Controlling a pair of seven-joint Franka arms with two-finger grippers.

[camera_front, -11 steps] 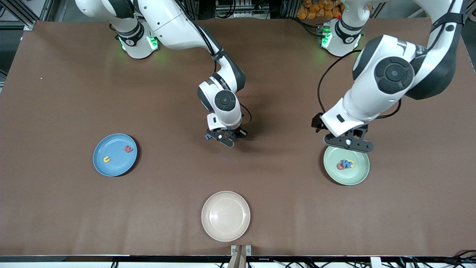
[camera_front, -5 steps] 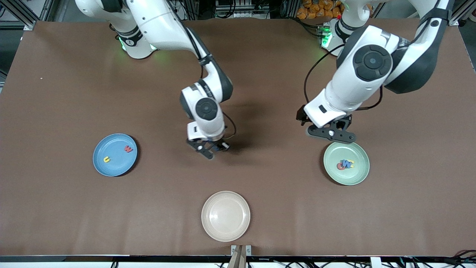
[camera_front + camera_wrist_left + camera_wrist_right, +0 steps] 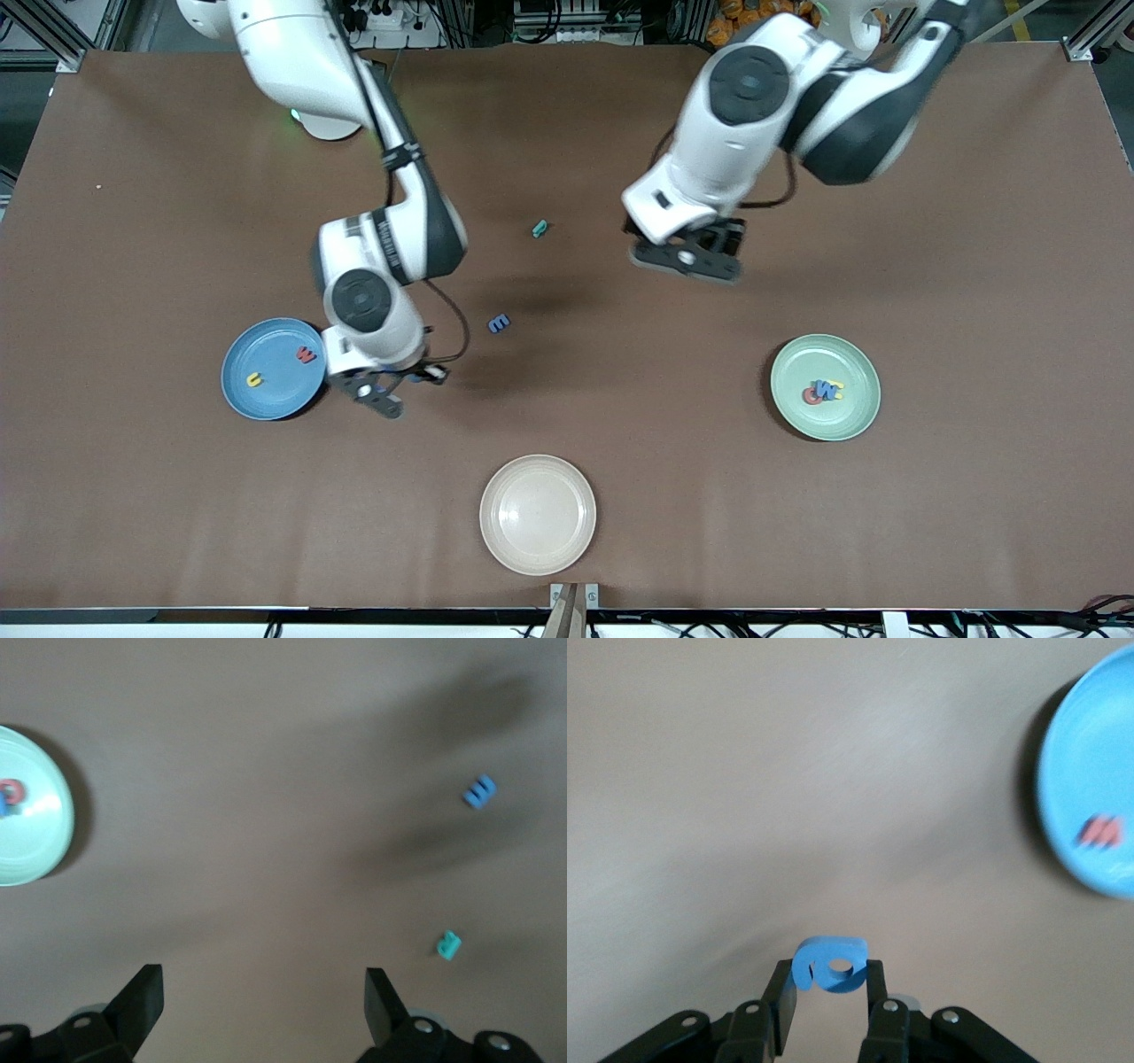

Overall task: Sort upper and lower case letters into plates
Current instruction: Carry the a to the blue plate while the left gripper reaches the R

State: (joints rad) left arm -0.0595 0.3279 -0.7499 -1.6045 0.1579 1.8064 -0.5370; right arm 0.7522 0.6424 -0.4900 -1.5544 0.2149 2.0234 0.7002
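front view: I see right end effector (image 3: 383, 397) beside blue plate (image 3: 266, 377)
right end effector: grasping blue letter (image 3: 830, 964)
left end effector (image 3: 687, 261): released, over surface (image 3: 620, 425)

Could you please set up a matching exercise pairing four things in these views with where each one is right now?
Things:
1. red letter
2. teal letter
3. blue letter
4. left gripper

Places or states:
A. loose on the bare table
B. held in the right gripper, beside the blue plate
C. open, holding nothing, over the table
D. lying on the blue plate

Pairs: 1-D, 2-A, 3-B, 4-C
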